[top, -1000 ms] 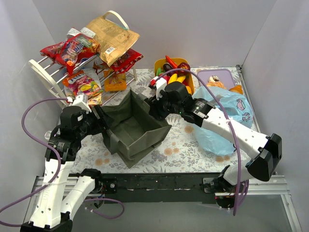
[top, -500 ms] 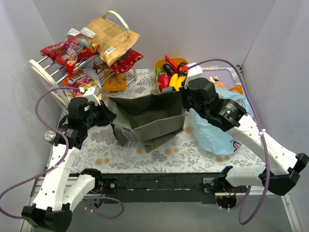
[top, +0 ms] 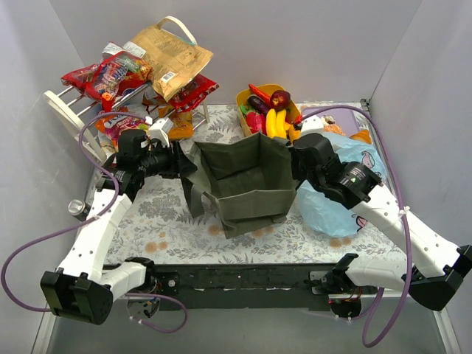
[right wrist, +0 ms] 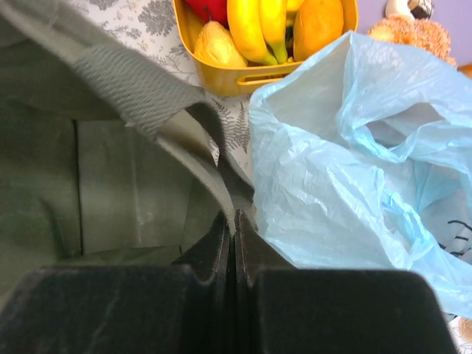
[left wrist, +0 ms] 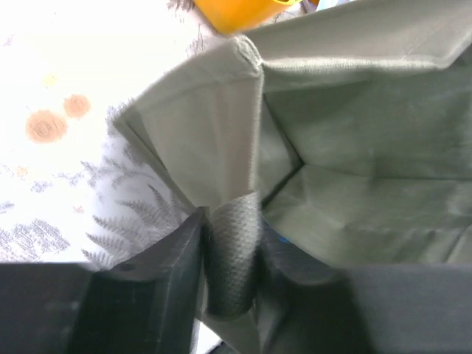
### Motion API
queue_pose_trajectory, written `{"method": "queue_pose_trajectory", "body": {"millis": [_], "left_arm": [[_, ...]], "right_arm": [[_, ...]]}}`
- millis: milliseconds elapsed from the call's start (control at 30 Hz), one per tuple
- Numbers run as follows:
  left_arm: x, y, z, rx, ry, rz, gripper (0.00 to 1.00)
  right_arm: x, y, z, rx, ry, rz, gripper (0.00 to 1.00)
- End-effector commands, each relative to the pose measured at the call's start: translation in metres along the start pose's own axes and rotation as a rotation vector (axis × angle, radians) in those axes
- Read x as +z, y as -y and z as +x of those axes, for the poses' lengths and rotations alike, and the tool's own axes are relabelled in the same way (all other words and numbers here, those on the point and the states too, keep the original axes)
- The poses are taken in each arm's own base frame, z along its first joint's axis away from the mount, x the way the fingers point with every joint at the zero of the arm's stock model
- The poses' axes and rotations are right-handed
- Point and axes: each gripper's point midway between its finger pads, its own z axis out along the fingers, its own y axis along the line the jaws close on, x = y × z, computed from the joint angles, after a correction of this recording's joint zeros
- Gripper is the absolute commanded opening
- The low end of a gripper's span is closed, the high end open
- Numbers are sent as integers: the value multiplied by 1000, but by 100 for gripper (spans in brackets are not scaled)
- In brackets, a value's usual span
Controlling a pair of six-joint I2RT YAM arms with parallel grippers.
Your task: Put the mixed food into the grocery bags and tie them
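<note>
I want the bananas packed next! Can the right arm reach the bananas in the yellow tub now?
Probably not yet: the right gripper is shut on the rim of the green tote and must let go first. After that it looks easy, since the bananas lie uncovered in the yellow tub just beyond it.
</note>
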Motion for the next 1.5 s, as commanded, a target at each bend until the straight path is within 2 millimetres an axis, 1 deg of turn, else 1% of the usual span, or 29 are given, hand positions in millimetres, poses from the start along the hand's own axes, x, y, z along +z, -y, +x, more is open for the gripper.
{"method": "queue_pose_trajectory", "body": {"millis": [0, 33, 67, 100, 133, 167, 267, 333, 367, 433, 567, 600, 667, 700, 767, 800, 867, 900, 933, 967, 1000, 1100, 1133, 1167, 1267, 1333, 1367, 1400, 1467], "left_arm": [[-11, 16, -40, 140, 118, 44, 55], [-19, 19, -46, 168, 159, 29, 69], [-24, 19, -51, 187, 197, 13, 78], [-30, 22, -62, 219, 258, 9, 85], [-42, 22, -67, 238, 322, -23, 95], [-47, 23, -73, 257, 359, -33, 98], [-64, 30, -98, 306, 458, -63, 98], [-69, 30, -105, 310, 469, -89, 98], [-76, 30, -115, 308, 487, -117, 98], [-83, 30, -123, 306, 514, -148, 98], [-114, 39, -146, 304, 664, -189, 98], [-126, 43, -150, 302, 711, -196, 98], [-137, 48, -158, 302, 759, -199, 98], [-143, 50, -167, 299, 781, -213, 98], [-141, 45, -175, 256, 754, -251, 98], [-143, 50, -195, 241, 763, -258, 98], [-148, 45, -208, 199, 766, -316, 98], [-166, 52, -226, 199, 822, -335, 98], [-170, 41, -235, 181, 846, -407, 98], [-177, 42, -243, 180, 870, -428, 98], [-192, 49, -254, 188, 915, -441, 98], [-200, 39, -269, 199, 931, -537, 98], [-213, 44, -279, 208, 961, -553, 98], [-204, 31, -282, 215, 923, -618, 98], [-197, 23, -299, 232, 898, -670, 98], [-190, 22, -304, 254, 876, -670, 98], [-193, 24, -309, 262, 878, -673, 98], [-180, 15, -312, 262, 849, -684, 98], [-177, 4, -318, 259, 851, -706, 98]], "right_arm": [[-3, 9, -6, 61, 49, 28, 1], [-2, 9, -6, 62, 49, 32, 1], [-3, 10, -8, 64, 55, 36, 1], [-3, 10, -8, 64, 52, 37, 1], [-3, 10, -10, 68, 56, 37, 1], [-3, 9, -10, 72, 56, 31, 1], [-4, 7, -8, 79, 49, 17, 1], [-5, 7, -7, 87, 55, 15, 1], [-4, 7, -4, 86, 50, 15, 1], [-5, 6, -6, 93, 58, 4, 1], [-3, 1, -7, 84, 70, -22, 1], [-3, 0, -9, 83, 74, -23, 1], [-2, -2, -13, 80, 86, -30, 1], [-3, -1, -16, 75, 93, -31, 1], [-3, -2, -20, 74, 106, -34, 1], [-2, -3, -22, 76, 118, -36, 1], [-1, -6, -23, 80, 126, -50, 1], [0, -8, -23, 84, 132, -58, 1], [1, -11, -21, 82, 124, -77, 1], [3, -14, -20, 82, 122, -87, 1], [5, -17, -16, 83, 114, -96, 1], [8, -22, -10, 83, 104, -121, 1], [10, -24, -7, 80, 96, -129, 1], [10, -24, -6, 79, 93, -132, 1], [10, -27, -2, 78, 89, -153, 1], [8, -29, -2, 85, 94, -169, 1], [8, -29, 0, 87, 94, -174, 1], [6, -29, -1, 94, 104, -182, 1], [5, -31, 0, 96, 105, -194, 1]]}}
